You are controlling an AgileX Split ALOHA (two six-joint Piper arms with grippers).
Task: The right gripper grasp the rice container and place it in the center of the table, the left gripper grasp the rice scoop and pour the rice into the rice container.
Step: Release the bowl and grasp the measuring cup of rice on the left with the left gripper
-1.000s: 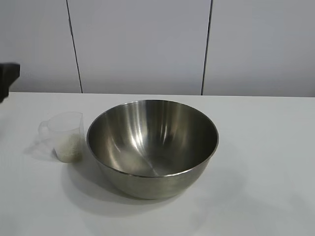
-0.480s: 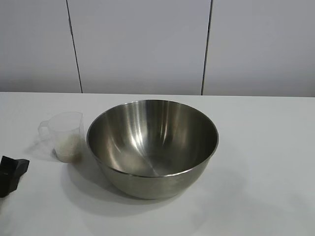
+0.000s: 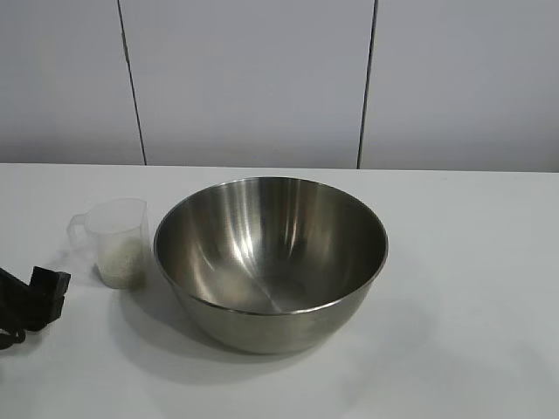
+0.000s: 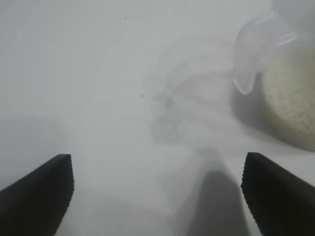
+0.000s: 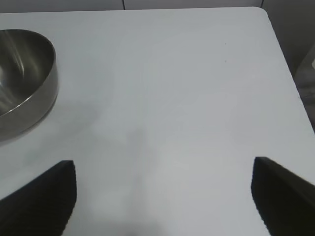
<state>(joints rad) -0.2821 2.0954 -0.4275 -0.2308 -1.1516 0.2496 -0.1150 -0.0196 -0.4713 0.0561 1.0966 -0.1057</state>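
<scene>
The rice container (image 3: 271, 257), a wide shiny steel bowl, stands in the middle of the white table (image 3: 472, 288); its rim also shows in the right wrist view (image 5: 24, 78). Just left of it stands the rice scoop (image 3: 116, 240), a small clear cup with its handle pointing left, about half full of rice (image 3: 125, 262). The left gripper (image 3: 39, 297) sits low at the table's left edge, a short way left of the scoop. Its wrist view shows it open (image 4: 157, 191) over bare table, with the scoop's handle (image 4: 248, 59) and rice (image 4: 290, 103) ahead and to one side. The right gripper (image 5: 162, 196) is open over bare table, away from the bowl.
A grey panelled wall (image 3: 253, 78) stands behind the table. In the right wrist view the table's corner and side edge (image 5: 288, 64) show, with the floor beyond. Bare tabletop lies right of the bowl and in front of it.
The left gripper dropped from high at the left edge to table level and moved right, toward the scoop. Bowl and scoop have not moved.
</scene>
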